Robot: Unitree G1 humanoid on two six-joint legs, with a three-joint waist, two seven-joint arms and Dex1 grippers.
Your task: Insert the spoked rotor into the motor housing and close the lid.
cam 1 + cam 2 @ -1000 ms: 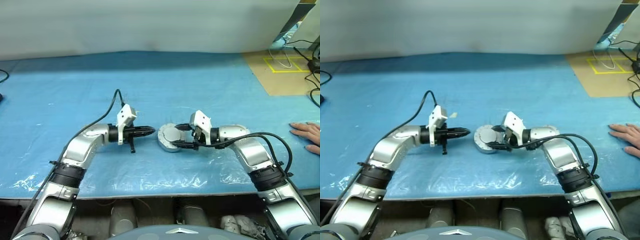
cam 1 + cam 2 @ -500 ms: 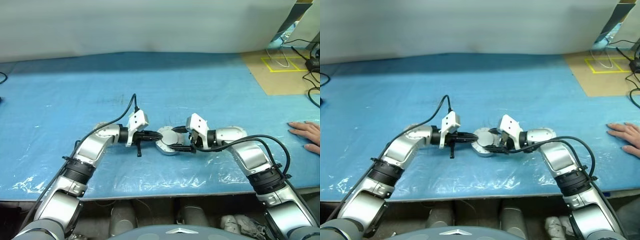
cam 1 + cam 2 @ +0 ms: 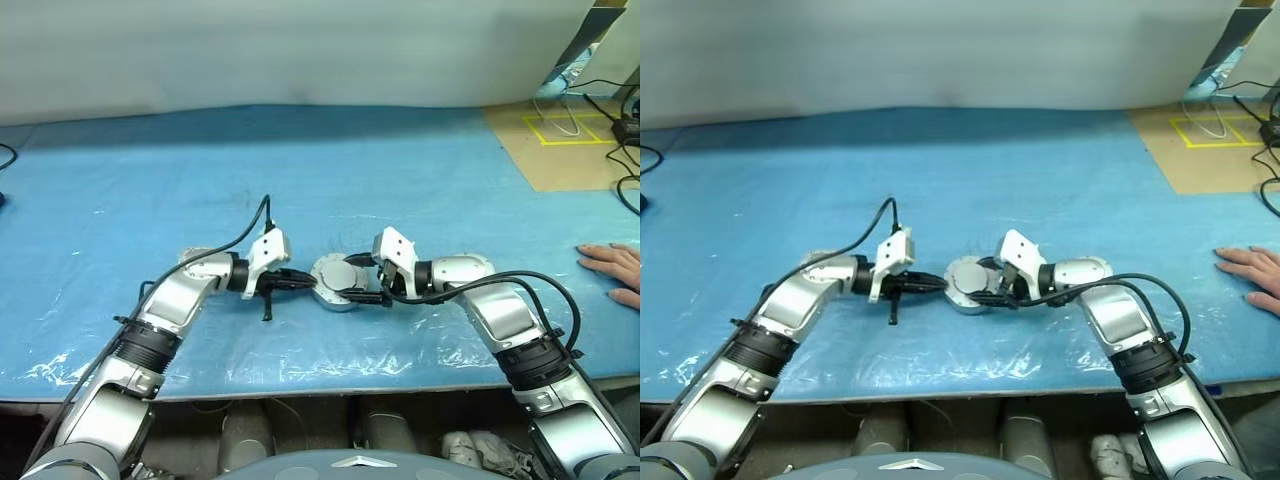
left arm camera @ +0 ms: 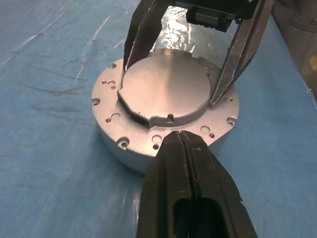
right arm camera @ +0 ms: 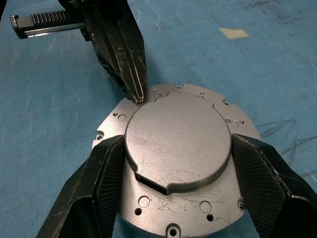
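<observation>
The motor housing (image 3: 328, 298) sits on the blue sheet between my two hands, with the lid (image 4: 166, 89) on it, plain grey face up. My right gripper (image 5: 177, 144) is shut on the lid's raised round centre, one finger against each side. From the opposite side, my left gripper (image 4: 181, 136) is shut with nothing in it, and its tip rests at the lid's rim (image 5: 148, 94). In the left eye view the left gripper (image 3: 308, 283) and right gripper (image 3: 352, 276) meet at the housing. The spoked rotor is hidden.
A person's hand (image 3: 610, 268) lies flat on the blue sheet at the far right. A brown board (image 3: 570, 150) with yellow tape and cables (image 3: 625, 120) lies at the back right. The table's front edge (image 3: 320, 385) runs just below my arms.
My left gripper has tipped down and closed the small gap to the lid's rim, staying shut. The right gripper has kept still on the lid.
</observation>
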